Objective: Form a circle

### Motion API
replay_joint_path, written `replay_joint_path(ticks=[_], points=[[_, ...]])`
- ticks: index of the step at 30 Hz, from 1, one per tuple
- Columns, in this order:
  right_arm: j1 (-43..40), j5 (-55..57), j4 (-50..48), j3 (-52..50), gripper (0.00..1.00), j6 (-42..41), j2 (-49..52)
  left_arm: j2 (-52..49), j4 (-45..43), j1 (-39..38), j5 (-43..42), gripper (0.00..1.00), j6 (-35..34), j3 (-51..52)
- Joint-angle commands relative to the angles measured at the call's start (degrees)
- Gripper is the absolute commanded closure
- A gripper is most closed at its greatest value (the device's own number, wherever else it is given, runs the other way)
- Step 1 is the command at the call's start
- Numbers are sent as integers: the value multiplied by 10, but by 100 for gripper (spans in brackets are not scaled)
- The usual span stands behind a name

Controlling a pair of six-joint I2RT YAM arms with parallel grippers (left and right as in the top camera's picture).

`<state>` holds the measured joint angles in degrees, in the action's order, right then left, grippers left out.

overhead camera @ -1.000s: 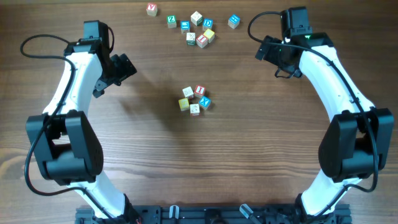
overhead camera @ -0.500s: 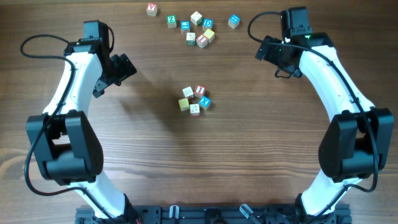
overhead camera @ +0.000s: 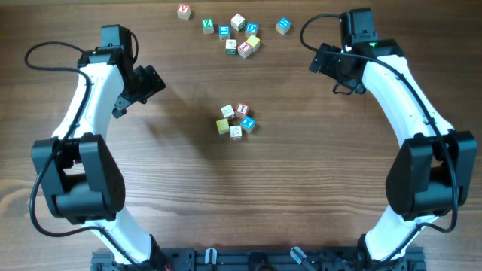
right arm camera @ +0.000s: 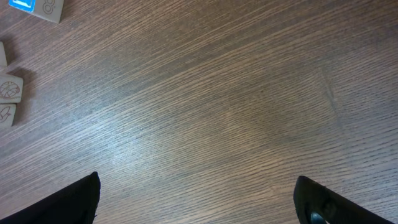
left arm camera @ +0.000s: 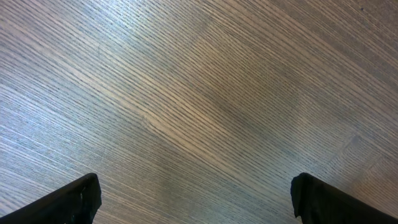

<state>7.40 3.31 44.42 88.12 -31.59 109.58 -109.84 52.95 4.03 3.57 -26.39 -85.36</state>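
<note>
One wooden bench (overhead camera: 241,203), two arms: left hand (overhead camera: 144,81) and right hand (overhead camera: 325,59) both spread wide, holding nothing, well apart from the cubes. The circle (overhead camera: 236,120), one ring of five letter cubes, sits mid-bench; nine loose cubes (overhead camera: 238,22) lie scattered near the far edge

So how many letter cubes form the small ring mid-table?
5: cream cube upper left, red-letter cube upper right, blue cube right, white cube bottom, yellow cube left.
</note>
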Motion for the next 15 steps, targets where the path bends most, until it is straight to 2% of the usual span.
replay_joint_path(ticks=[1, 10, 15], points=[[1, 12, -3, 4, 0, 1, 1, -7, 1, 0, 6, 0, 1, -1], [1, 12, -3, 4, 0, 1, 1, -6, 1, -3, 4, 0, 1, -1], [1, 12, -3, 4, 0, 1, 1, 68, 1, -10, 4, 0, 1, -1]])
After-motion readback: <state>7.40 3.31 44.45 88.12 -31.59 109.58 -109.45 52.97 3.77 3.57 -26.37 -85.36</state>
